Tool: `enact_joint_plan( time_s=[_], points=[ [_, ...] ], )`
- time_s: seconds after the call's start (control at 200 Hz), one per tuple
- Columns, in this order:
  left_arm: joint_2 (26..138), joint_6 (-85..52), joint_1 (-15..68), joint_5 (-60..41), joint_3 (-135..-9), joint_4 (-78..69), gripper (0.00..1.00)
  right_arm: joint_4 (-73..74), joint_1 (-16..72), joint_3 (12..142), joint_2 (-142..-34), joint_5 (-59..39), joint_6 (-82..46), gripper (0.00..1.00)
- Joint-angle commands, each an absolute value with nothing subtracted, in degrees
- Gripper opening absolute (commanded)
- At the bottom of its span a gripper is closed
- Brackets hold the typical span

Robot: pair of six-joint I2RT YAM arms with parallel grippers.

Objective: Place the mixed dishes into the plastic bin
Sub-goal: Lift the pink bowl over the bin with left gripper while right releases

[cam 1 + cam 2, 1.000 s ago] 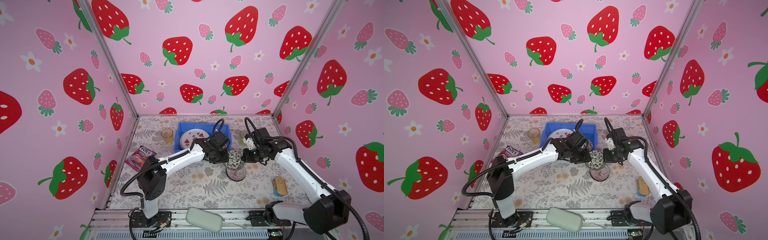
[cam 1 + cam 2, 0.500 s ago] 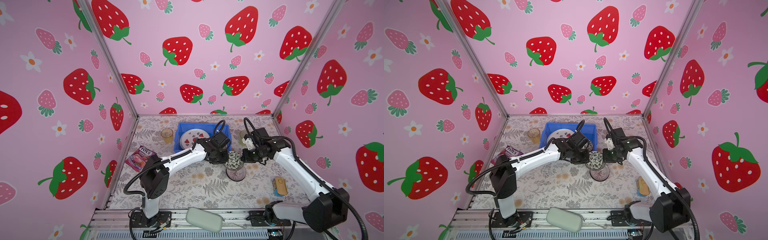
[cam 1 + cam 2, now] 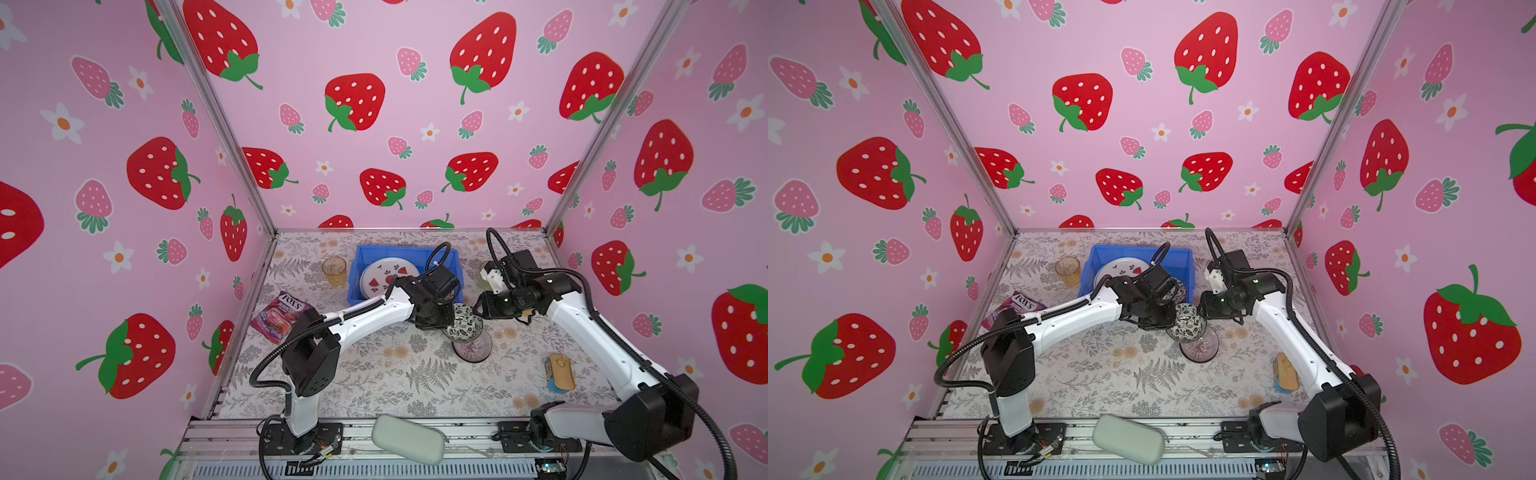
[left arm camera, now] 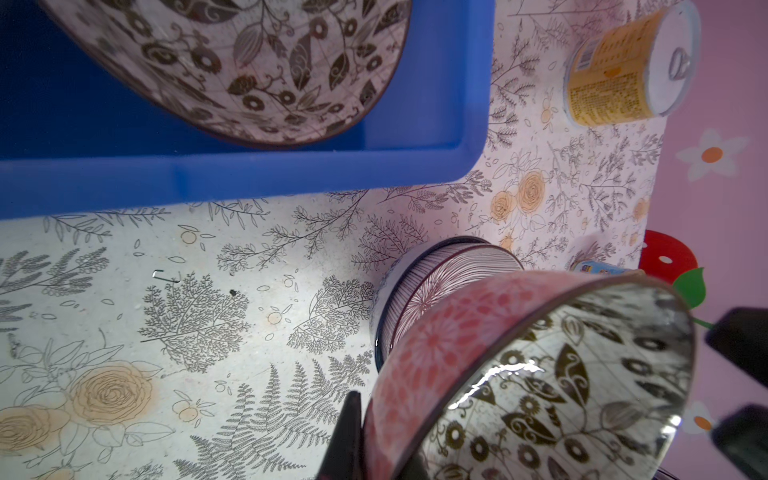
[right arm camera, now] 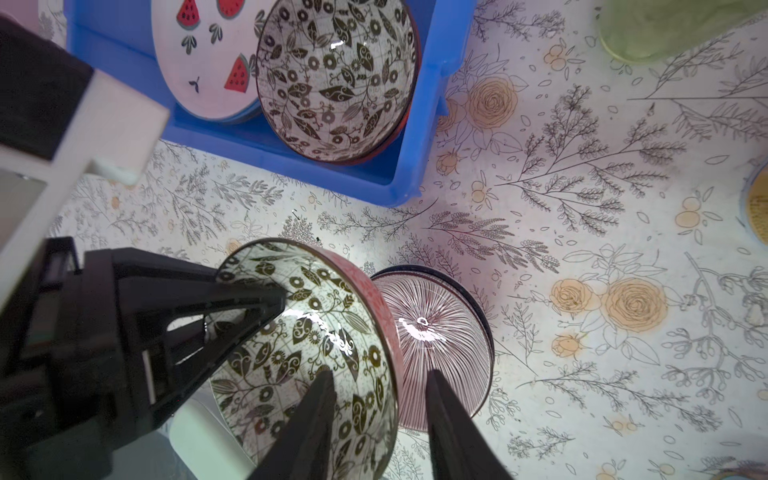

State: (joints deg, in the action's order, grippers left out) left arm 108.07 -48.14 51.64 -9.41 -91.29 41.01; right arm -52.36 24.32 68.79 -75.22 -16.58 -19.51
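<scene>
Since a second ago my left gripper [image 5: 272,301] has clamped the pink floral bowl [image 3: 462,326], and my right gripper [image 5: 380,376] has spread apart.
Fern-print tablecloth [image 3: 374,386], strawberry walls [image 3: 415,41]; bowl tilts over a striped bowl [image 3: 473,348], lower right of the blue bin [image 3: 395,249]. Right wrist view shows a watermelon plate [image 5: 195,75] inside; left wrist view doesn't.

We hold our left arm [image 3: 365,316] stretched from its base at the near edge of the desk toward the middle, wrist turned down. Our left hand [image 3: 448,319] is clamped on the rim of a tilted patterned bowl [image 3: 463,326], one finger [image 5: 249,301] inside it and the other outside. Our right arm [image 3: 582,328] rises from its own base and bends inward, so the two hands face each other, close together. Our right hand [image 5: 379,376] stands with its fingers apart, one to either side of the same rim
</scene>
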Motion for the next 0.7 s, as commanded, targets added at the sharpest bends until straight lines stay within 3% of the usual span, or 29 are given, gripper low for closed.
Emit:
enact_joint_plan(
  time_s=[0.0, 0.27, 0.695],
  points=[
    [105.8, -46.6, 51.2, -8.2, -95.0, 43.1, 0.0, -52.8, 22.9, 70.9, -75.7, -17.2, -18.2, 0.45],
    [104.6, -44.6, 49.0, -4.7, -95.8, 46.6, 0.0, -53.0, 16.6, 71.4, -76.6, -21.0, -14.6, 0.51],
    [108.5, -38.3, 43.8, -0.9, -105.7, 54.4, 0.0, -51.3, 13.3, 70.6, -79.9, -23.5, -12.5, 0.51]
  ],
)
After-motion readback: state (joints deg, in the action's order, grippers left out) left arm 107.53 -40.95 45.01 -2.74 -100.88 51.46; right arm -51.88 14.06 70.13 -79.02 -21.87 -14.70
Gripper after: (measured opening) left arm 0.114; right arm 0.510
